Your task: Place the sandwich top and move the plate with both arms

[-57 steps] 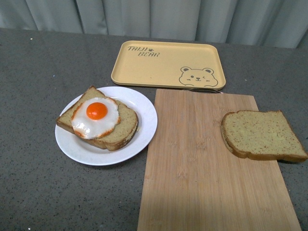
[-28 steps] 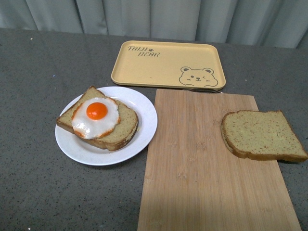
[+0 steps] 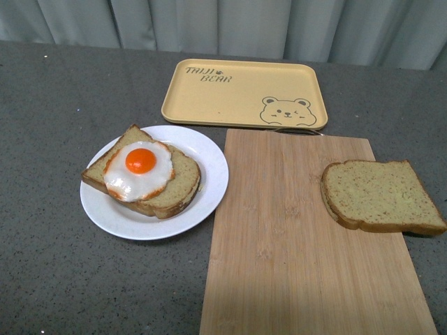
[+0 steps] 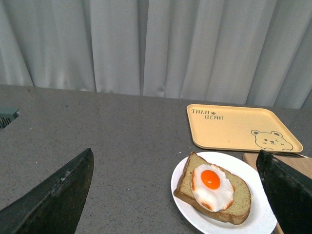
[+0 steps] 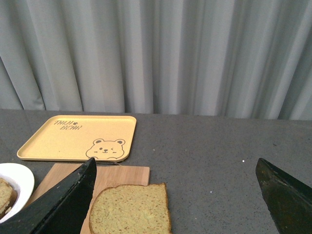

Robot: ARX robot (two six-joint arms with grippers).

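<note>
The sandwich top [image 3: 380, 195], a plain brown slice, lies on the right edge of the wooden cutting board [image 3: 293, 237], partly overhanging it. It also shows in the right wrist view as the sandwich top [image 5: 130, 209]. The white plate [image 3: 209, 183] sits left of the board and carries a bread slice with a fried egg [image 3: 140, 167]. In the left wrist view the plate [image 4: 261, 214] lies between the open left gripper's [image 4: 178, 195] fingers [image 4: 53, 200], well ahead of them. The right gripper [image 5: 178, 195] is open, its fingers [image 5: 285, 195] wide apart above the table. Neither arm shows in the front view.
A yellow tray with a bear drawing [image 3: 244, 92] lies behind the board and plate, the tray [image 5: 78, 138] also in the right wrist view. Grey curtains hang along the far table edge. The table top [image 3: 56, 105] is dark grey.
</note>
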